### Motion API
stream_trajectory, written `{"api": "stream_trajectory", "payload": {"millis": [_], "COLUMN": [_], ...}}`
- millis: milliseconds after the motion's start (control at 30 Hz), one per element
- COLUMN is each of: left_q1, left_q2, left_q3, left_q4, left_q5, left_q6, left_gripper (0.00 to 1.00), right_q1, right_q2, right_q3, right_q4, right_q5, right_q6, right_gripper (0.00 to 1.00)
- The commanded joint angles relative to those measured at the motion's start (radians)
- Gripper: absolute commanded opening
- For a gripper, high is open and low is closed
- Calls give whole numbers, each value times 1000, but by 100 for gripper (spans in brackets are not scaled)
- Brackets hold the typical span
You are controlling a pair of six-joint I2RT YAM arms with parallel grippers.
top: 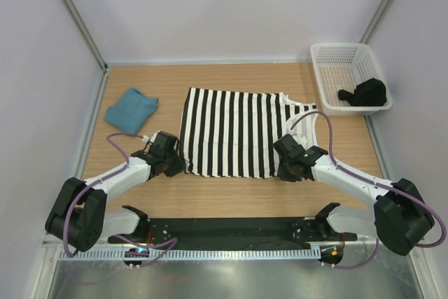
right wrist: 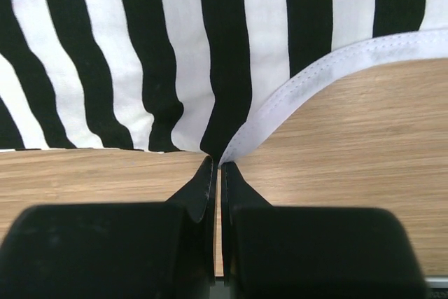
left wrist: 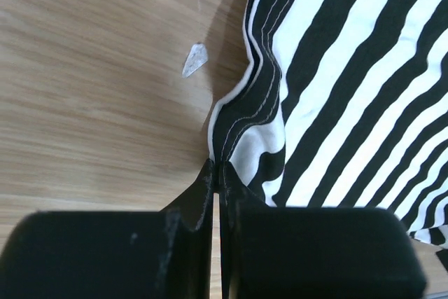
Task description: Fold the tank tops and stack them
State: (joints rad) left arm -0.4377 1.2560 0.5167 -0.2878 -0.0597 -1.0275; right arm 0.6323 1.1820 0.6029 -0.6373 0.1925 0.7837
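Left to right, top view: the folded teal tank top [top: 131, 107] lies at upper left. The left gripper [top: 171, 160], fingers pinched together, grips the lower-left edge of the striped tank top [top: 234, 132], which is spread flat at centre. The right gripper [top: 287, 165] likewise pinches its lower-right edge, and a white basket [top: 334, 56] sits at upper right.

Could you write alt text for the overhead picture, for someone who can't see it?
Two robot arms pinch the near edge of a striped tank top spread flat on a wooden table, left gripper at one corner, right gripper at the other. A folded teal top lies far left; a white basket holding something black sits far right.
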Motion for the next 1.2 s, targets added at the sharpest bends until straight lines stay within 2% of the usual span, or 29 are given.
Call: {"api": "stream_trajectory", "payload": {"millis": [0,167,333,567,867,1167], "left_q1": [-4,4,10,39,79,126], "left_q2": [-46,-136,-99,-87,-21,62], "left_q3": [5,31,114,178,241,312], "left_q4": [-83,-146,-189,-215,-182,-119], "left_q5": [-14,-46,-12,7,17,5], "left_q6": [21,27,55,61,61,46], "left_gripper": [0,0,0,0,0,0], "right_q1": [4,3,-8,-46,-137,-259], "right_q2": [-32,17,117,143,192,275], "right_q3": [69,141,210,271,339,414], "right_q4": [-24,-21,-18,-33,-16,33], "right_q5": [51,64,68,88,53,-54], "right_q6": [-58,-103,-129,-144,-245,-327], "right_gripper": [1,1,1,1,1,2]}}
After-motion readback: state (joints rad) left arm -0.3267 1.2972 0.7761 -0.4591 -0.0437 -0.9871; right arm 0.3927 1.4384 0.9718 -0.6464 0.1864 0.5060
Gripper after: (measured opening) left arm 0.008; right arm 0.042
